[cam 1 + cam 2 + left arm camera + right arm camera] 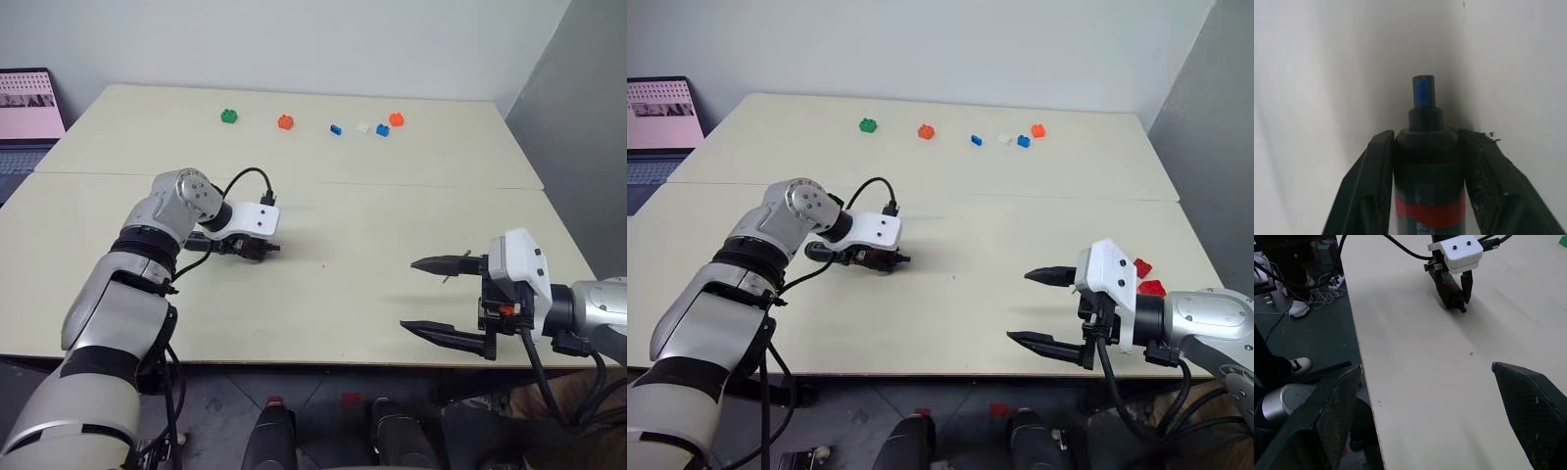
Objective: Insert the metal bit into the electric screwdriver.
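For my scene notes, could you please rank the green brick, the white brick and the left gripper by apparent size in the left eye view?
1. left gripper, much nearer the camera
2. green brick
3. white brick, only slightly smaller

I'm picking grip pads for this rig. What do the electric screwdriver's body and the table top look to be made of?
The electric screwdriver, clamped in the left hand, looks like matte black plastic or coated metal: dull, no glints, with a red band and a blue-faced tip. The table looks like smooth pale laminate or painted board, with an even cream surface and a soft sheen.
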Robot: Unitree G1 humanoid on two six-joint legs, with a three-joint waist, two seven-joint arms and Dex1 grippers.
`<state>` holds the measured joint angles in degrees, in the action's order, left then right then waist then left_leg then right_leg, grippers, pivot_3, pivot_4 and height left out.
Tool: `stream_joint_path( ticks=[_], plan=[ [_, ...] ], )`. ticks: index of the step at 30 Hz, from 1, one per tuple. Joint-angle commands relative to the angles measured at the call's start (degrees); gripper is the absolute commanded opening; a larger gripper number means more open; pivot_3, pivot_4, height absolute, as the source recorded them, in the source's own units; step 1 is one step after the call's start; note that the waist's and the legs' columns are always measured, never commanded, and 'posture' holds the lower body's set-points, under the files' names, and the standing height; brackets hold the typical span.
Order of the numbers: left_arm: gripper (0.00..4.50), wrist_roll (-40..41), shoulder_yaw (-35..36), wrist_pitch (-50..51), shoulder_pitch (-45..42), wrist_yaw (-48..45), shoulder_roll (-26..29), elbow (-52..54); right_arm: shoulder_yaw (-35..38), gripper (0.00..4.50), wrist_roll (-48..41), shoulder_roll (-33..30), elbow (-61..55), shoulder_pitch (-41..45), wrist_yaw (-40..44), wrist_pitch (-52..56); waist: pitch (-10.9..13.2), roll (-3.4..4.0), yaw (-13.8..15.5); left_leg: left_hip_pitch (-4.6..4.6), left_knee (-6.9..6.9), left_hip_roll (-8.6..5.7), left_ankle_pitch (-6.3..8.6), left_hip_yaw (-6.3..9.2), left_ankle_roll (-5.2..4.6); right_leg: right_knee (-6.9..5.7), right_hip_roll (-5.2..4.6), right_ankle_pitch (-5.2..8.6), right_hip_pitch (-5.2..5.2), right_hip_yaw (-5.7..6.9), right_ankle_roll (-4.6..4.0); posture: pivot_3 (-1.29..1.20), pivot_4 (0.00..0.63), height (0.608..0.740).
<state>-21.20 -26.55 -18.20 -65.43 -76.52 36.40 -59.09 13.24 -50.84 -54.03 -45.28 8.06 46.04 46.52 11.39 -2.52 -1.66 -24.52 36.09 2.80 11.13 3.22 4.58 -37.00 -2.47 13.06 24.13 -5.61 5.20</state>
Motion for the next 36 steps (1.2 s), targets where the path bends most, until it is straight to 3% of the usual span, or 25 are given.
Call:
stream_joint_path(
  ticks=[1,9,17,23,31,36],
  plan=[
    [1.62,0.2,0.9,-0.7,0.7,0.7,-0.3,0.0,1.9,4.50,-1.6,-0.9,-1.1,0.3,-0.1,-0.6,0.0,0.00,0.0,0.00,0.00,0.00,0.00,0.00,0.00,0.00,0.00,0.00,0.00,0.00,0.00,0.00,0.150,0.740],
    [1.62,5.6,5.8,1.8,2.3,-1.1,-0.5,3.4,3.0,4.50,-2.8,-2.3,-0.9,0.3,-0.2,-0.1,0.0,0.00,0.0,0.01,0.00,0.00,-0.01,0.00,-0.01,0.01,0.00,0.00,-0.02,-0.01,0.00,0.00,0.150,0.740],
    [1.62,17.1,15.3,18.9,5.7,-2.1,-2.7,18.3,6.6,4.50,-6.2,-4.5,0.1,0.5,0.4,0.7,0.0,0.00,0.0,-0.03,0.00,-0.01,-0.01,0.04,-0.01,0.01,0.00,-0.01,-0.02,0.03,0.02,0.00,0.150,0.740],
    [1.62,25.5,22.4,28.5,7.2,6.8,-9.3,28.8,7.3,4.50,-6.4,-7.1,2.9,2.7,1.6,0.7,0.0,0.00,0.0,-0.02,0.03,-0.01,-0.03,0.08,-0.03,-0.02,0.00,-0.15,-0.03,0.04,0.27,0.00,0.150,0.740],
    [1.62,30.5,26.9,25.8,12.6,22.4,-20.5,34.8,6.6,4.50,-5.7,-8.5,5.0,5.4,2.4,0.3,0.0,0.03,-0.2,0.05,0.02,-0.01,-0.03,0.07,-0.04,0.00,0.04,-0.19,-0.05,0.00,0.32,0.00,0.150,0.740],
    [1.62,30.0,26.5,21.4,16.5,27.6,-23.1,36.4,6.6,4.50,-5.3,-7.7,5.2,6.1,1.3,0.0,0.0,0.03,-0.2,0.05,0.02,-0.01,-0.03,0.06,-0.04,0.02,0.04,-0.24,-0.05,-0.02,0.40,0.00,0.150,0.740]
  ],
)
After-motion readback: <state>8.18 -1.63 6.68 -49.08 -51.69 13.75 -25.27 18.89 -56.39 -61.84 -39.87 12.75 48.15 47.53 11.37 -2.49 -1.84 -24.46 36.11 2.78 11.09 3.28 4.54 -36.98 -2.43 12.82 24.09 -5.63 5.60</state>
